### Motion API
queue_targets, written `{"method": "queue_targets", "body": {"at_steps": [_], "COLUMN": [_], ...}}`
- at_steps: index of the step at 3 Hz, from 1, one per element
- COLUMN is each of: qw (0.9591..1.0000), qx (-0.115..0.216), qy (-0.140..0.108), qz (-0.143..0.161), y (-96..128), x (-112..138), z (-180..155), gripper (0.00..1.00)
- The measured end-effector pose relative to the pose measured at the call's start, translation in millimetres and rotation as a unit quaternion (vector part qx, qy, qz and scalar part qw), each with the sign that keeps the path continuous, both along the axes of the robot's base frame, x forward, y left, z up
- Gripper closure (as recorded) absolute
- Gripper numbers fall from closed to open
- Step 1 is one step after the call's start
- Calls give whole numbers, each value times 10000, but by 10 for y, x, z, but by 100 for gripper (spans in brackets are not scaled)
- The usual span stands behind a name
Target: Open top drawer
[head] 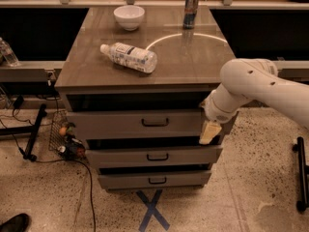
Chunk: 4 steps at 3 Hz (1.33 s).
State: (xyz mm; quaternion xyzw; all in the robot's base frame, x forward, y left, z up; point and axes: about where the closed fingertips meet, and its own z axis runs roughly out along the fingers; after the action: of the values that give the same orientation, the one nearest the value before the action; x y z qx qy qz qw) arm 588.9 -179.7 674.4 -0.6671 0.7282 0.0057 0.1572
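top drawer: grey-brown, dark handle
gripper: cream-yellow, at top drawer's right end
arm: white
bowl: white
bottle: clear, white label
floor: speckled beige
tape cross: blue

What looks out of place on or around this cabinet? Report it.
The plastic bottle lies on its side on the cabinet top, while the can and bowl stand upright. The gripper sits at the top drawer's right end, away from its centre handle.
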Motion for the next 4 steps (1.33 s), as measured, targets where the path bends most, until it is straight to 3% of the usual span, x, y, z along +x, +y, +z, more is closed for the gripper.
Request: {"method": "queue_targets", "body": {"at_steps": [3,4], "qw": [9999,9999], "qx": [-3,-4], "qy": [99,100], "qz": [-115,-117], "y": [-117,-119], "x": [-89,-90], "z": [31,59], "gripper": [96,93]}}
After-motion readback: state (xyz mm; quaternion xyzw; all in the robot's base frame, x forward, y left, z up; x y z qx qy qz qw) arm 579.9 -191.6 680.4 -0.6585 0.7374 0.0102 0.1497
